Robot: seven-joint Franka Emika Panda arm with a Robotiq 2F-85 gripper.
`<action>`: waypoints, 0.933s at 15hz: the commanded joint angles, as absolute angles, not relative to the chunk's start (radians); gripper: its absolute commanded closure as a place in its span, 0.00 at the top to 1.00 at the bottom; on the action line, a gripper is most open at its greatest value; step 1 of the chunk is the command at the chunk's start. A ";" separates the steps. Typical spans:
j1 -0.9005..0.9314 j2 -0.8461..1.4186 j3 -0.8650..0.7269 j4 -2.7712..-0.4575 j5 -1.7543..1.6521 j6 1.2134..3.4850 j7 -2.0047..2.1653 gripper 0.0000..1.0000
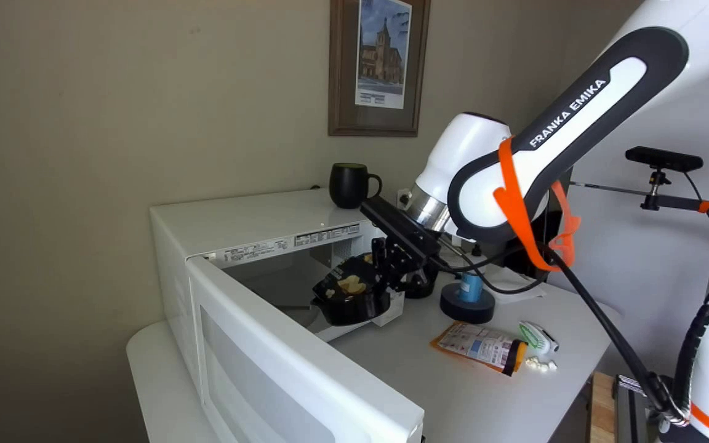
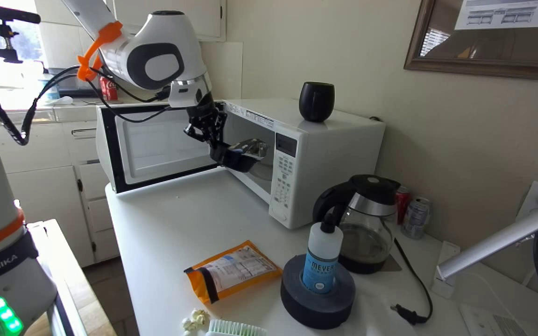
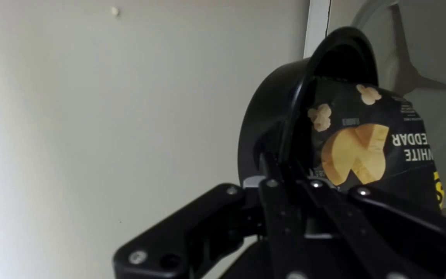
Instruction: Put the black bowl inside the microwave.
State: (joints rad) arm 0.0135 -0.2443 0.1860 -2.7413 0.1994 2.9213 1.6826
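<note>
The black bowl (image 1: 354, 309) holds a black snack bag with yellow and light pictures; it also shows in an exterior view (image 2: 232, 158) and in the wrist view (image 3: 265, 112). My gripper (image 3: 281, 164) is shut on the bowl's rim, one finger outside and one inside. The bowl is tilted and held above the table at the microwave's opening. The white microwave (image 1: 256, 212) has its door (image 1: 293, 344) wide open; it also shows in an exterior view (image 2: 339, 149). The gripper shows in both exterior views (image 1: 385, 277) (image 2: 215, 142). The fingertips are partly lost against the black bowl.
A black mug (image 2: 316, 101) stands on the microwave. The open door (image 2: 157, 144) extends beside the arm. A glass kettle (image 2: 367, 238), a soap bottle (image 2: 322, 261) on a dark round object (image 2: 318, 308), an orange packet (image 2: 234, 270), popcorn (image 2: 196, 319) and a brush (image 2: 234, 328) are on the table.
</note>
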 commanded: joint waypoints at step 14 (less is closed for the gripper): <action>-0.020 0.014 0.217 -2.674 0.102 3.263 1.668 0.02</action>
